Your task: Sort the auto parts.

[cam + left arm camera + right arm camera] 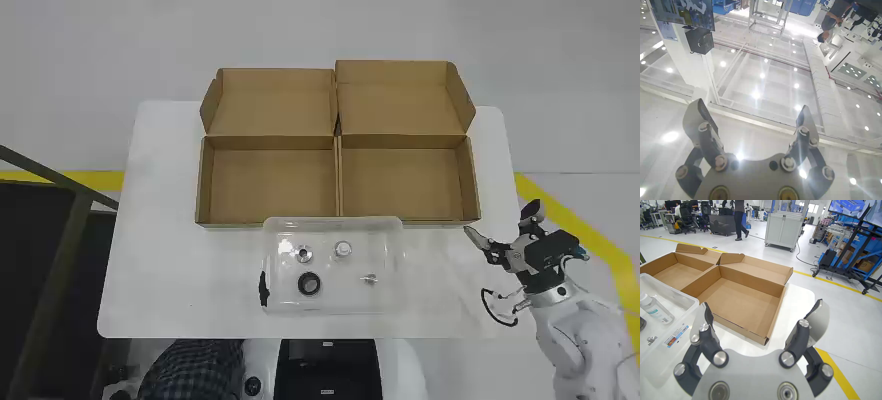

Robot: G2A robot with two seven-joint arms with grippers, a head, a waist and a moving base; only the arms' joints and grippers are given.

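Two open cardboard boxes, a left box (270,185) and a right box (405,185), sit side by side along the far edge of the white worktop (160,260). One clear plastic bin (392,300) sits by the near edge. In it I count one black ring (310,285), one small bottle (657,311), one tiny silver bolt (369,279) and one silver round part (301,256). The right gripper (762,308) hangs by the worktop's right edge, wide open, holding nothing. The left gripper (753,113) points up at the ceiling, wide open and empty too.
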